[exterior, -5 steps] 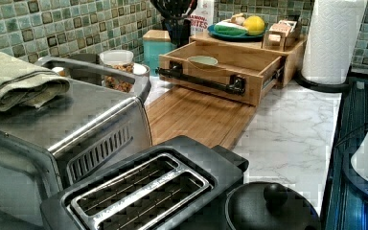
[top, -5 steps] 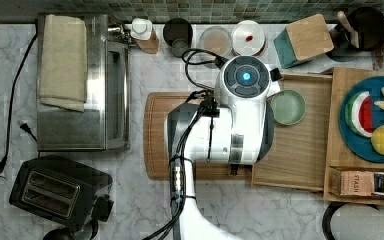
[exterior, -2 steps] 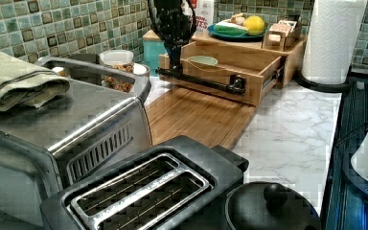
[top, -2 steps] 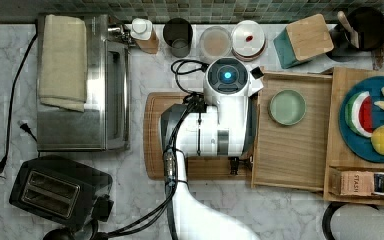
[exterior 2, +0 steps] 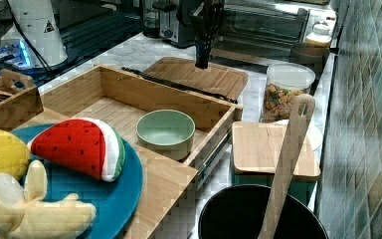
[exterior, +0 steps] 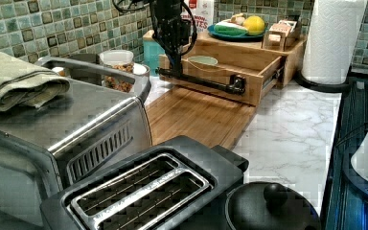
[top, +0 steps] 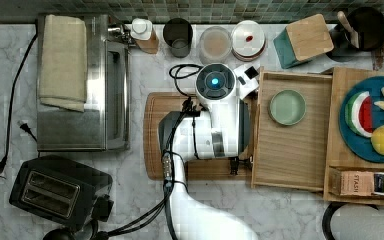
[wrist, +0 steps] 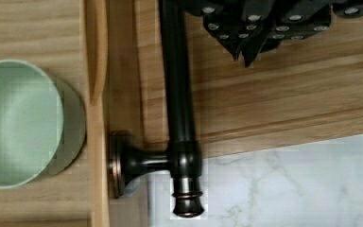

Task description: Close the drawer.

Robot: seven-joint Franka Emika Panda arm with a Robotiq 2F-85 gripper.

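The drawer [top: 290, 150] stands pulled out of the wooden box unit [top: 340, 80], with a green bowl [top: 287, 107] in it. A dark bar handle [exterior: 201, 82] runs along its front wall [wrist: 97, 71]. My gripper [wrist: 246, 56] hangs shut and empty over the cutting board [wrist: 288, 94], just outside the handle [wrist: 177, 94], close to the bar's end. In the left view the gripper [exterior: 177, 72] points down at the handle's height. In the right view the gripper [exterior 2: 201, 63] sits beyond the drawer [exterior 2: 109, 107], apart from the front wall.
The box unit carries a blue plate [top: 375, 120] of toy fruit and a tea box [top: 362, 182]. Jars [top: 215, 44] and a teal block [top: 302, 40] line the tiled wall. A toaster oven [top: 80, 85] and toaster [top: 55, 192] stand past the cutting board [top: 155, 135].
The arm has stayed over the cutting board. The gripper has come down to the handle's height. The drawer has not moved.
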